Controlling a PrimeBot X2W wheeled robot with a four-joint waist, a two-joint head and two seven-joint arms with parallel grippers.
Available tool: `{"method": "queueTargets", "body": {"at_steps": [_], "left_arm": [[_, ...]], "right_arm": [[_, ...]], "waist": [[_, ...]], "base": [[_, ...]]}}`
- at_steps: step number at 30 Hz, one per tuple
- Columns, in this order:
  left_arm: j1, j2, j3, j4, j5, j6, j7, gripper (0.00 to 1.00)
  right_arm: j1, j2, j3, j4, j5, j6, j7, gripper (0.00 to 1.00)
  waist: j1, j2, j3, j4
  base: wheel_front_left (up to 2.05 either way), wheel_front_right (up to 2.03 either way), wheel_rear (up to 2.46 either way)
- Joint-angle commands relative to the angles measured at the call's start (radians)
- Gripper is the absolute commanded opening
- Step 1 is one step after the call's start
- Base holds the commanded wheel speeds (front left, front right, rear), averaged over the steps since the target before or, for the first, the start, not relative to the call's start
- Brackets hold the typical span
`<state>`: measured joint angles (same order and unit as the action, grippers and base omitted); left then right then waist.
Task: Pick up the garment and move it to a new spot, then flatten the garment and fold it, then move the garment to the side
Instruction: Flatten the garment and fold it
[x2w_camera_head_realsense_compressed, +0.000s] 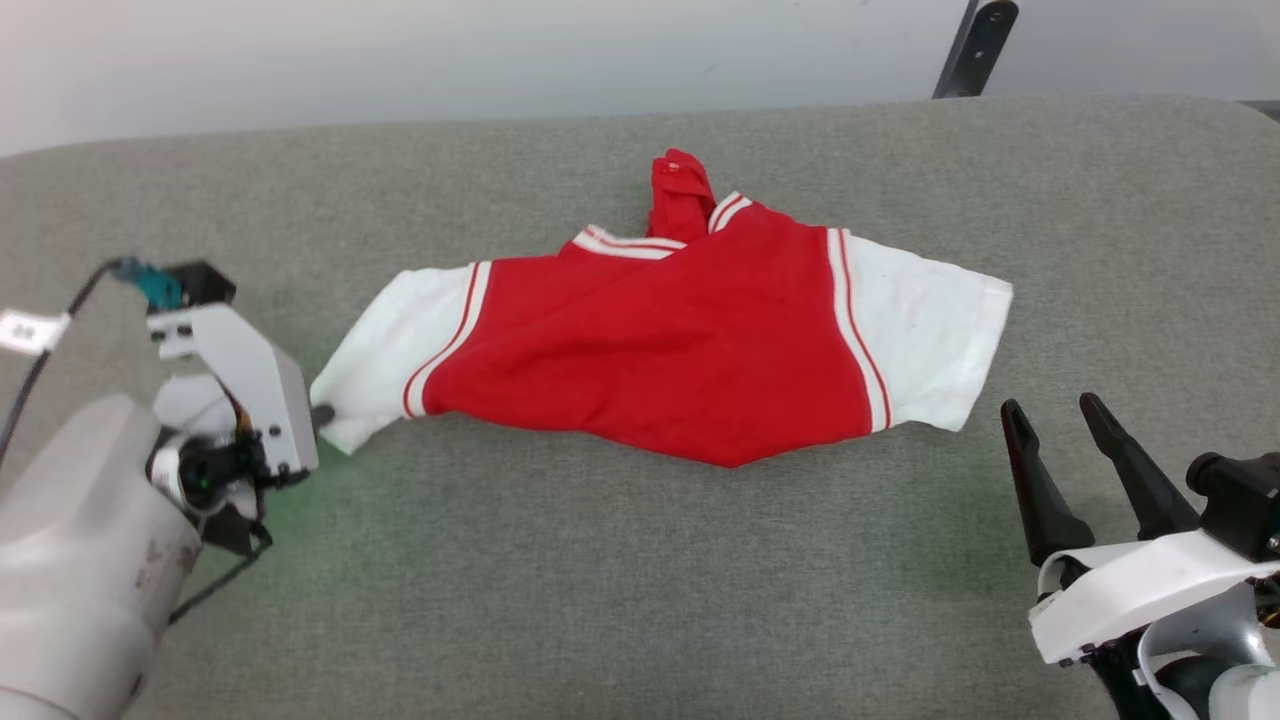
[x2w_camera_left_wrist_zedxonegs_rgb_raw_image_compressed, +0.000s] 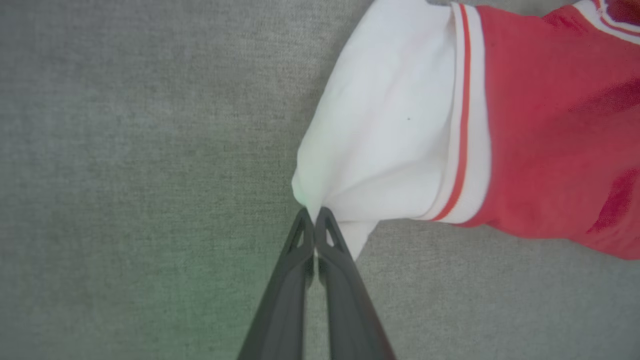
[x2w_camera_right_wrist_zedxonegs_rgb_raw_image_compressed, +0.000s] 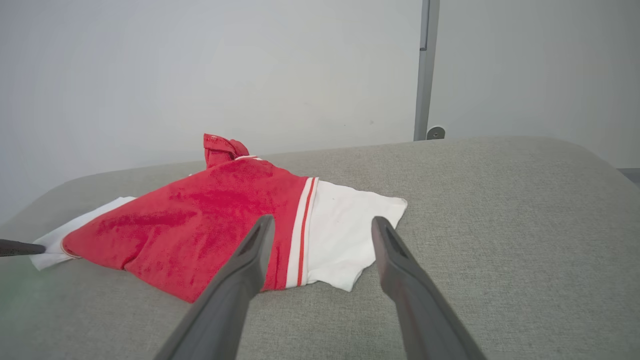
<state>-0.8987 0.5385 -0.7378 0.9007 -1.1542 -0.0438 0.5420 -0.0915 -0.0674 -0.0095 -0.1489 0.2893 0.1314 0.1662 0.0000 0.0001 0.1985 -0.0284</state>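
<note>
Left pincer (x2w_camera_left_wrist_zedxonegs_rgb_raw_image_compressed: 314, 214) tight on garment (x2w_camera_head_realsense_compressed: 650, 340) sleeve

Grey fabric surface (x2w_camera_head_realsense_compressed: 640, 580), white wall (x2w_camera_right_wrist_zedxonegs_rgb_raw_image_compressed: 200, 65) behind (metal post (x2w_camera_right_wrist_zedxonegs_rgb_raw_image_compressed: 425, 70) upright).

Your garment (x2w_camera_head_realsense_compressed: 660, 350) lies across the middle of the counter (x2w_camera_head_realsense_compressed: 600, 600), one sleeve out to each side and a bunched part standing up at its far edge. At the near corner of the left sleeve you have the left end effector (x2w_camera_head_realsense_compressed: 322, 413), clamped on the cloth. The right end effector (x2w_camera_head_realsense_compressed: 1051, 402) sits just right of the right sleeve's near corner, not touching it. Behind the counter stands the wall (x2w_camera_head_realsense_compressed: 400, 50), with a post (x2w_camera_head_realsense_compressed: 975, 45) at the far right.
</note>
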Motion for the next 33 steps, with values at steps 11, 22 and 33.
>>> {"method": "queueTargets", "body": {"at_steps": [11,22,33], "left_arm": [[0.115,0.014,0.042,-0.075,-0.003,-0.015,-0.205,1.00],[0.393,-0.008,0.070,-0.399,0.077,0.086,-0.639,1.00],[0.590,-0.066,0.087,-0.695,0.271,0.228,-0.806,1.00]], "right_arm": [[-0.059,-0.152,0.070,0.024,0.007,-0.001,0.115,1.00],[-0.131,-0.344,0.183,0.131,0.169,-0.001,0.409,1.00],[-0.360,-0.495,0.247,0.313,0.253,-0.001,0.532,1.00]], "waist": [[0.0000,-0.0001,-0.024,0.008],[0.0000,-0.0001,-0.058,0.094],[0.0000,-0.0001,-0.025,0.210]], "base": [[0.00,0.00,0.00],[0.00,0.00,0.00],[0.00,0.00,0.00]]}}
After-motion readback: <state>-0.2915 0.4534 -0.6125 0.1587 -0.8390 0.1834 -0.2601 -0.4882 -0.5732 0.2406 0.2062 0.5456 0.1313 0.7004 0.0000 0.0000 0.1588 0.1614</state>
